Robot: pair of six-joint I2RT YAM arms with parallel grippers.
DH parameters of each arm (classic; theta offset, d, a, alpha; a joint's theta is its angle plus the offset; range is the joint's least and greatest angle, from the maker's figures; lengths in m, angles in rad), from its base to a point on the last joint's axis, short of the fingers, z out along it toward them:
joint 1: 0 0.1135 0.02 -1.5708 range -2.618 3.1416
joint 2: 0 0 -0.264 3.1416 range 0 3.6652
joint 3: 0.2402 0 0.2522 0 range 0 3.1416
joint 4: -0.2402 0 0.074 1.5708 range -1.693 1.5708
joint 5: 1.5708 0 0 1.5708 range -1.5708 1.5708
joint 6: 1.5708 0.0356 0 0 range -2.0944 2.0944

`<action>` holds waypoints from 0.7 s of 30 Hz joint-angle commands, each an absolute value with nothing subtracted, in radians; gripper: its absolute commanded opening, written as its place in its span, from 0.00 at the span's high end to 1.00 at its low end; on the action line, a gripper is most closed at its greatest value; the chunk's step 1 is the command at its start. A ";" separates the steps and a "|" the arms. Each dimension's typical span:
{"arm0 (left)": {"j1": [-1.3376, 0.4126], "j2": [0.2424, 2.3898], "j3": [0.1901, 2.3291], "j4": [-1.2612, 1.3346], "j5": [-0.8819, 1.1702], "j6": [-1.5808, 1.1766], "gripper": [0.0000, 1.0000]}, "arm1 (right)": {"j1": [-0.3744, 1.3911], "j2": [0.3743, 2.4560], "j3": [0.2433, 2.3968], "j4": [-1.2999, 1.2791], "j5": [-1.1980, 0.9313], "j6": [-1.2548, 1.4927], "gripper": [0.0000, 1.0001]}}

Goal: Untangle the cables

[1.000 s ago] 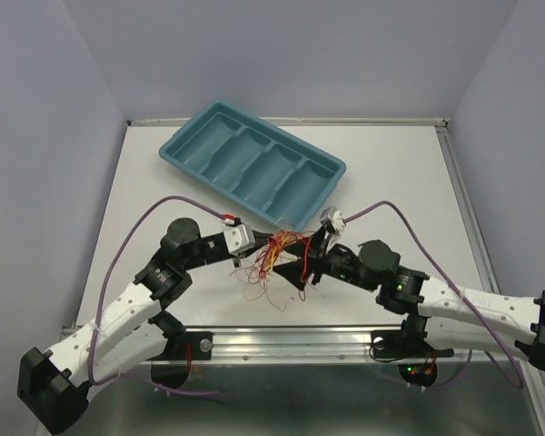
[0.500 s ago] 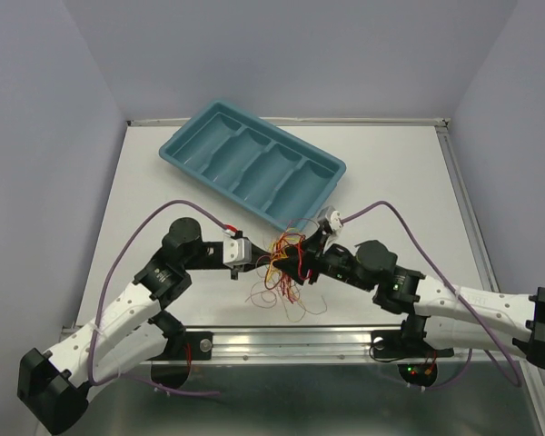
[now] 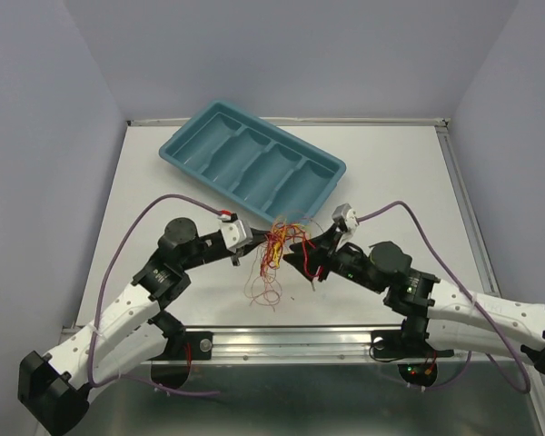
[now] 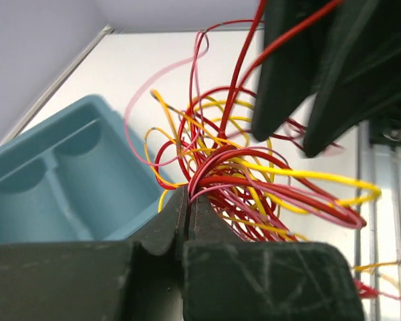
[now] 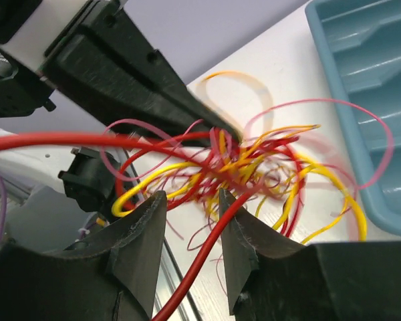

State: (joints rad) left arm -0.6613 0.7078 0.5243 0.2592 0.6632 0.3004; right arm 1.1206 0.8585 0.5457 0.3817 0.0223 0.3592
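Over the desk [image 3: 400, 173], near the blue tray [image 3: 251, 162], the left end effector [image 4: 188, 204] clamps the tangled cables [image 3: 275, 243]; the right end effector [image 5: 192, 200] stands parted around one red strand [image 5: 195, 264].

Overhead view of a robotics lab test cell. A white table [image 3: 391, 173] fills the middle of the frame. Plain pale lilac walls [image 3: 282, 54] close it in at the top, left and right, like a purpose-built enclosure. Two white-and-black robot arms, the left arm [image 3: 127, 309] and the right arm [image 3: 472, 313], rise from an aluminium rail [image 3: 282, 341] along the bottom of the frame. Thick purple leads [image 3: 174, 197] loop out from their wrists. Small red and green indicator lights [image 3: 411, 371] glow at lower right. On the table sit a teal compartment tray [image 3: 254, 163], upper middle, and a tangle of thin red and yellow cables [image 3: 274, 250] at centre.
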 commanded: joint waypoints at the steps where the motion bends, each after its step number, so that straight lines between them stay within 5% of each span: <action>1: -0.617 0.750 0.578 0.347 0.456 0.250 1.00 | 1.126 0.784 0.601 0.282 0.170 0.351 1.00; 10: -0.580 0.744 0.587 0.330 0.534 0.245 1.00 | 1.126 0.753 0.646 0.083 0.678 0.394 0.99; 11: -0.575 0.742 0.589 0.321 0.592 0.245 1.00 | 1.126 0.768 0.649 0.083 0.601 0.358 0.87; 12: -0.575 0.741 0.592 0.318 0.613 0.247 1.00 | 1.127 0.782 0.664 0.086 0.539 0.338 0.53; 14: -0.574 0.739 0.597 0.313 0.650 0.238 1.00 | 1.127 0.849 0.681 0.107 0.427 0.315 0.33; 21: -0.574 0.759 0.606 0.314 0.778 0.224 1.00 | 1.126 1.000 0.678 0.254 0.226 0.264 0.31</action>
